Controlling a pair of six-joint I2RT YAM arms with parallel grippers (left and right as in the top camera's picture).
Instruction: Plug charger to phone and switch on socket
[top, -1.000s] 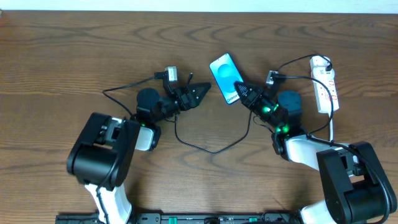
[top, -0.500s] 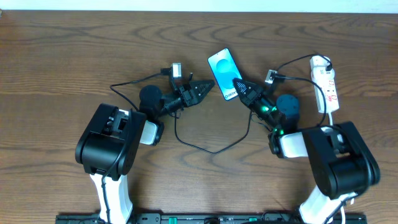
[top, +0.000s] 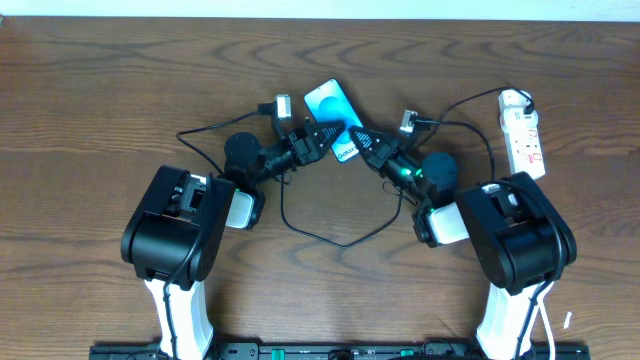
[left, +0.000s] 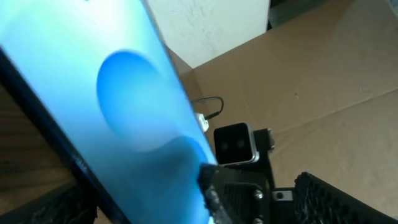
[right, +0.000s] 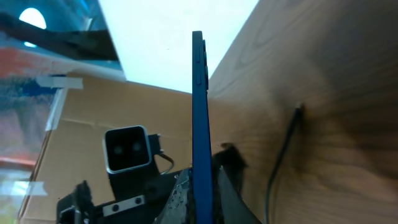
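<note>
Right fingers (top: 365, 145) pinch shut on the lower end of the phone (top: 330, 103), upper centre of the overhead frame. Left fingers (top: 315, 140) spread wide around its left edge. The charger (top: 340, 240) loops on the surface (top: 120, 90) below; the socket (top: 524, 130) lies far right.
</note>
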